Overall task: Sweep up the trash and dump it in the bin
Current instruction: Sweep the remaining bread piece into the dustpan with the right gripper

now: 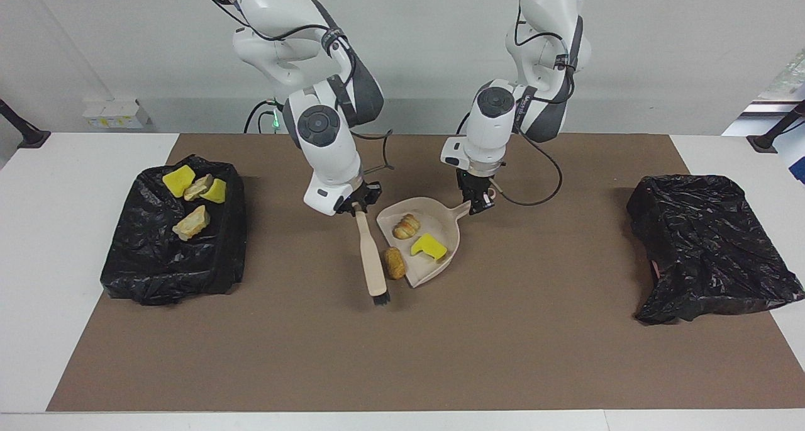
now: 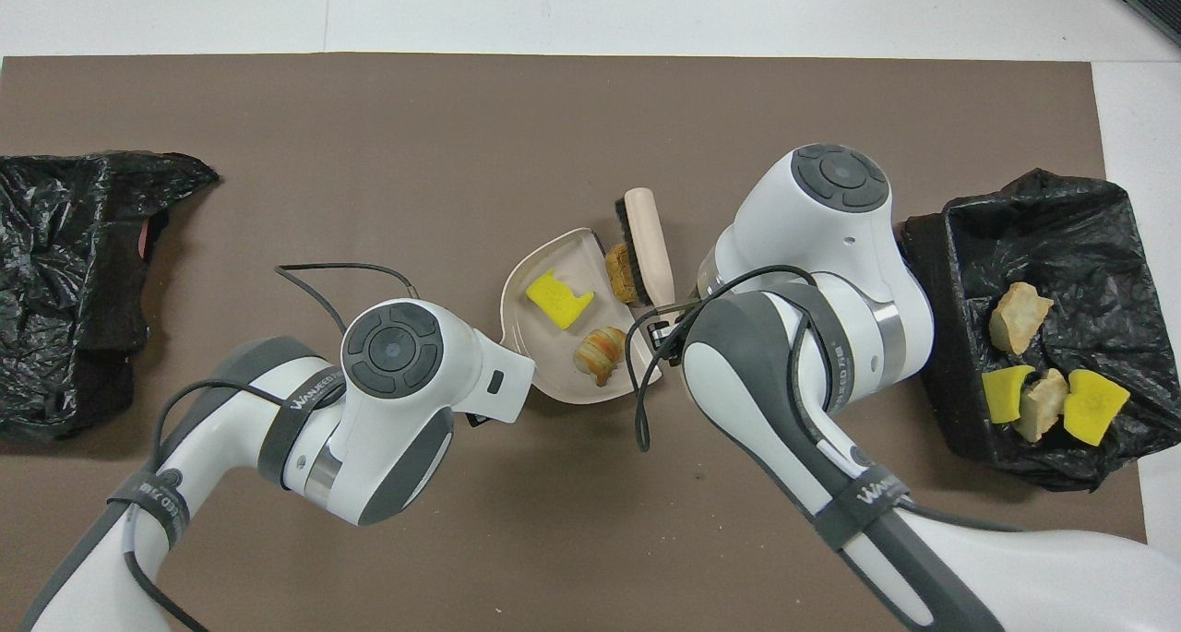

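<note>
Trash lump (image 1: 395, 263) lies lengthwise along dustpan (image 1: 440, 220) lip; both jaws grip handles.

A plain pale grey wall (image 1: 660, 47) rises at the robots' end of the white table (image 1: 75, 280), which is covered across most of its top by a flat brown rectangular mat (image 1: 503, 355) under even, soft indoor light.
</note>
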You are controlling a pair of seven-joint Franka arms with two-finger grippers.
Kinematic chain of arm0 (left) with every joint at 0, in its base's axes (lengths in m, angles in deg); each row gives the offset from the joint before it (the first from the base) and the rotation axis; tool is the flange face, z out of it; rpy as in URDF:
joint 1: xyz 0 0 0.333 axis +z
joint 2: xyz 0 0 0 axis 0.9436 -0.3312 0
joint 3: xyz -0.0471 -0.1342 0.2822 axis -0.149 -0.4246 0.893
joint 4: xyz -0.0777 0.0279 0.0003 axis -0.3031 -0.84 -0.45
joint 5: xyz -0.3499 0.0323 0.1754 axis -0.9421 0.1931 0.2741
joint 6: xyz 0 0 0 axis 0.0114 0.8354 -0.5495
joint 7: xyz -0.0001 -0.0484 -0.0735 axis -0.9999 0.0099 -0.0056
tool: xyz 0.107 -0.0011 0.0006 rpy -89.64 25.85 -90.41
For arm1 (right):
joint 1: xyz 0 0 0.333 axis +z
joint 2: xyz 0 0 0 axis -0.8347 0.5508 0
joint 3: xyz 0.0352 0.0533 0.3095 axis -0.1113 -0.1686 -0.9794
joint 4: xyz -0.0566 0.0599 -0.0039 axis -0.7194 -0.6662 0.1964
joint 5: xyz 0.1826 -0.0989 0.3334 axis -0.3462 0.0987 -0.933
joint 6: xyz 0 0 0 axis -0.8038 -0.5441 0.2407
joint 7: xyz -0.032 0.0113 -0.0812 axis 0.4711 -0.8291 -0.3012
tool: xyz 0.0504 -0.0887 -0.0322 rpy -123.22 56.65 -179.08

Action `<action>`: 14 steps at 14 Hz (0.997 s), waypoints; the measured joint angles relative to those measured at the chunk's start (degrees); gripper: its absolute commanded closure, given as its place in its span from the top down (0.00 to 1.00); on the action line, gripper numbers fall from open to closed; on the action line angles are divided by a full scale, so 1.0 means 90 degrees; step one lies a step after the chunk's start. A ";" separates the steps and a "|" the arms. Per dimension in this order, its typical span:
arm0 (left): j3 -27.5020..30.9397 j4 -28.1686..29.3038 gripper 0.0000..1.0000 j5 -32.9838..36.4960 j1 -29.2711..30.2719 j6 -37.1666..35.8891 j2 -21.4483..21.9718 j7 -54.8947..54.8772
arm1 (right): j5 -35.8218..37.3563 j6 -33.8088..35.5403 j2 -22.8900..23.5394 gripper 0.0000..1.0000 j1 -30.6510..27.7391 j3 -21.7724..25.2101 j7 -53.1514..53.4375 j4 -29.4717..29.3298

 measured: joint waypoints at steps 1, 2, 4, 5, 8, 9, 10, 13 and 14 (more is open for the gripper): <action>0.0000 0.0000 0.00 0.0000 0.0000 0.0000 0.0000 0.0000 | 0.0303 -0.0112 0.0036 0.00 -0.0088 0.0000 -0.0057 -0.0014; 0.0000 0.0000 0.00 0.0000 0.0000 0.0000 0.0000 0.0000 | 0.0414 -0.0189 0.0090 0.00 -0.0195 0.0002 -0.0192 -0.0005; -0.0001 0.0000 0.00 0.0000 0.0000 0.0000 0.0000 0.0000 | 0.0426 -0.0220 0.0316 0.00 -0.0347 0.0001 -0.0513 0.0078; -0.0001 0.0000 0.00 0.0000 -0.0001 -0.0001 0.0000 -0.0001 | 0.0281 -0.0229 0.0428 0.00 -0.0335 -0.0018 -0.0531 0.0138; -0.0001 0.0000 0.00 0.0000 -0.0002 -0.0001 0.0000 -0.0001 | -0.1110 -0.0064 0.0439 0.00 -0.0169 -0.0109 -0.0499 0.0335; -0.0001 0.0000 0.00 0.0000 -0.0002 -0.0001 0.0000 -0.0001 | -0.1843 0.0059 0.0363 0.00 -0.0133 -0.0121 -0.0469 0.0428; -0.0001 0.0001 0.00 0.0000 -0.0002 -0.0001 0.0000 -0.0002 | -0.2443 0.0234 0.0274 0.00 -0.0109 -0.0123 -0.0435 0.0511; -0.0001 0.0007 0.00 0.0000 -0.0002 -0.0001 0.0000 -0.0133 | -0.2993 0.0719 0.0014 0.00 -0.0111 -0.0130 -0.0341 0.0555; 0.0001 0.0013 0.00 0.0000 -0.0002 0.0001 0.0001 -0.0220 | -0.2993 0.0823 -0.0093 0.00 -0.0131 -0.0109 -0.0332 0.0555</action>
